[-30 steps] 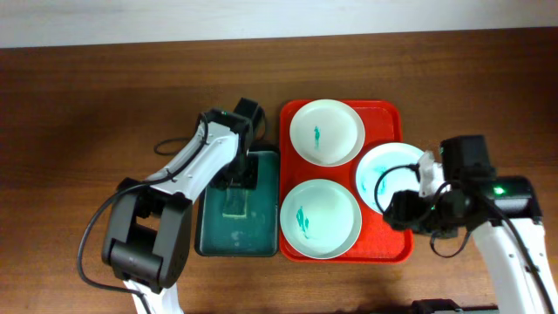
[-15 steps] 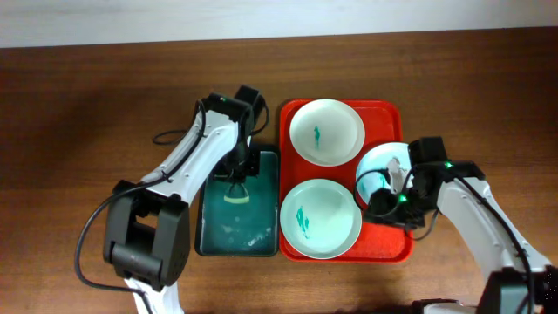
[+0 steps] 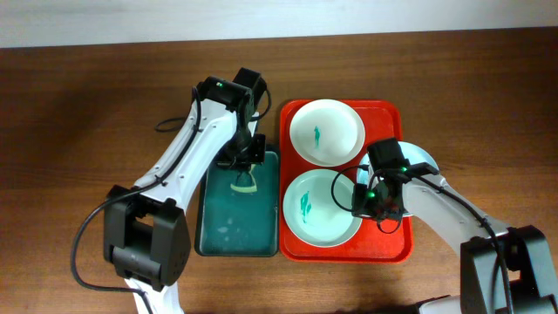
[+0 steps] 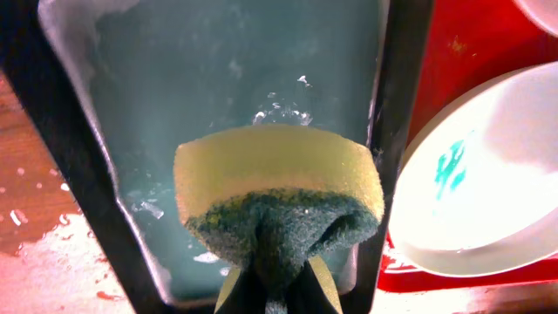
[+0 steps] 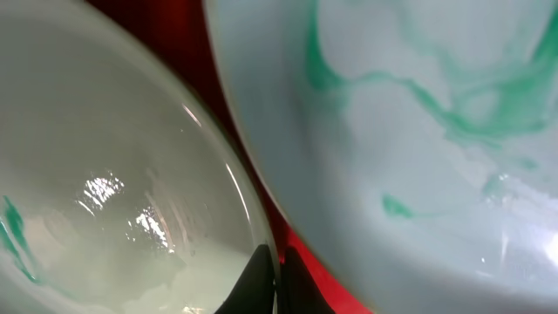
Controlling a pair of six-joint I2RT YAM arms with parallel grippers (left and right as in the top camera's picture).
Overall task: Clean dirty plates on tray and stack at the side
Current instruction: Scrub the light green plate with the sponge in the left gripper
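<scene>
Left claw (image 4: 272,281) pinching the sponge (image 4: 279,174) has lifted; right claw (image 5: 279,283) has slid inward, nipping the front plate (image 3: 318,222) rim.

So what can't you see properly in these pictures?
Right-hand plate: overhead view, the right arm covers most of it.
Right fingers: right wrist view, only the tips show at the bottom edge; whether they pinch a plate rim is unclear.
Sponge: left wrist view, its lower part runs off the bottom edge, so the grip on it is cut off.
</scene>
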